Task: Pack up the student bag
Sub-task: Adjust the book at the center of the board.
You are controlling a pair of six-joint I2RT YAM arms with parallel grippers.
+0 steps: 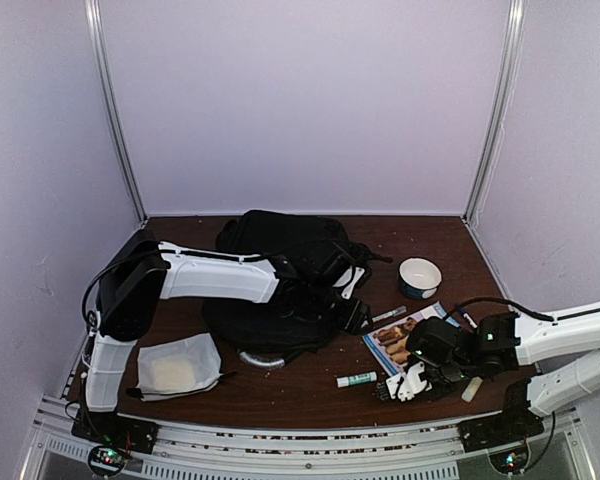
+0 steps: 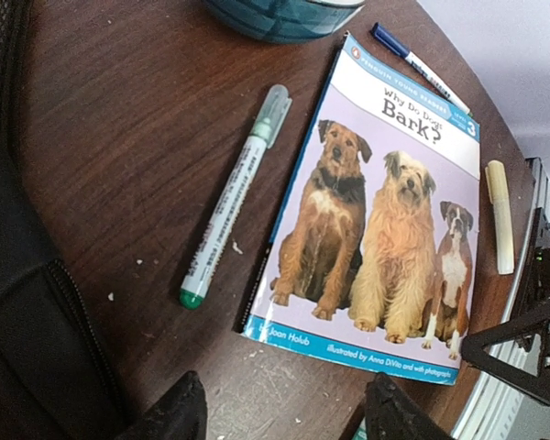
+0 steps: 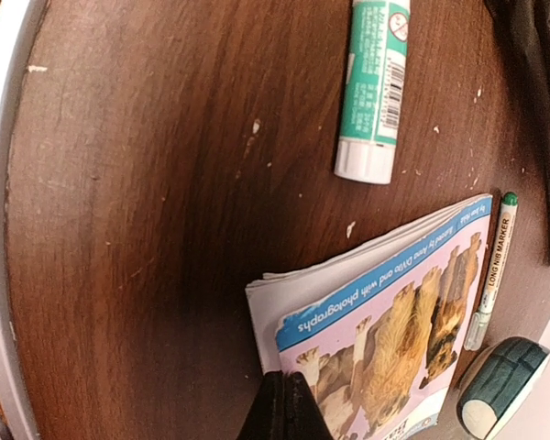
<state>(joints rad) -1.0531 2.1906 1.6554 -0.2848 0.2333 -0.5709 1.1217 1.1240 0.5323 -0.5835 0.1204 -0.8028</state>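
Pinching the book's (image 3: 394,316) corner, right jaws sit beside a glue stick (image 3: 376,82); left jaws gape empty.

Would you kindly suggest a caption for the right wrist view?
Right gripper pinching the edge of the dog book, glue stick and marker lying nearby.

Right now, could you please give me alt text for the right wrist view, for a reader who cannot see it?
The right end effector, shut, pinches the edge of a dog picture book on a brown table. A green-and-white glue stick lies beyond it, with a marker and a teal bowl beside the book.
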